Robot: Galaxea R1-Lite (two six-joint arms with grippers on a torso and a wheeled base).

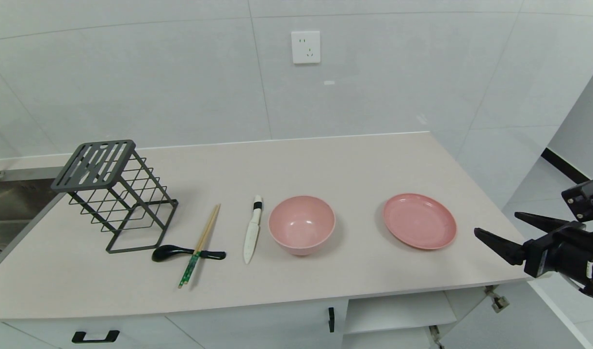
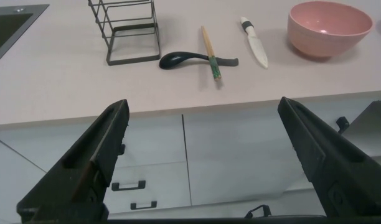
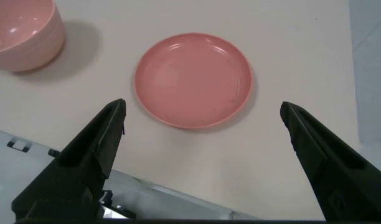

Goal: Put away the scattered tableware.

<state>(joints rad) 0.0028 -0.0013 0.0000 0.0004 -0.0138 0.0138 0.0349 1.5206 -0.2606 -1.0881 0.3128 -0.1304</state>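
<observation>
On the beige counter lie a pink plate [image 1: 419, 220] [image 3: 193, 79], a pink bowl [image 1: 301, 224] [image 2: 329, 27] [image 3: 22, 34], a white knife [image 1: 253, 229] [image 2: 254, 41], a pair of chopsticks [image 1: 200, 244] [image 2: 210, 51] and a black spoon [image 1: 185, 253] [image 2: 197, 60] under the chopsticks. My right gripper [image 1: 496, 230] [image 3: 203, 124] is open, hovering off the counter's right end, above and beside the plate. My left gripper [image 2: 203, 118] is open, held out in front of the counter's front edge, facing the spoon and chopsticks.
A black wire rack [image 1: 113, 190] [image 2: 129, 28] stands at the counter's left. A steel sink [image 1: 5, 213] [image 2: 7, 25] sits further left. Cabinet drawers with black handles [image 1: 95, 336] [image 2: 128, 185] run below. A wall socket [image 1: 306, 47] is behind.
</observation>
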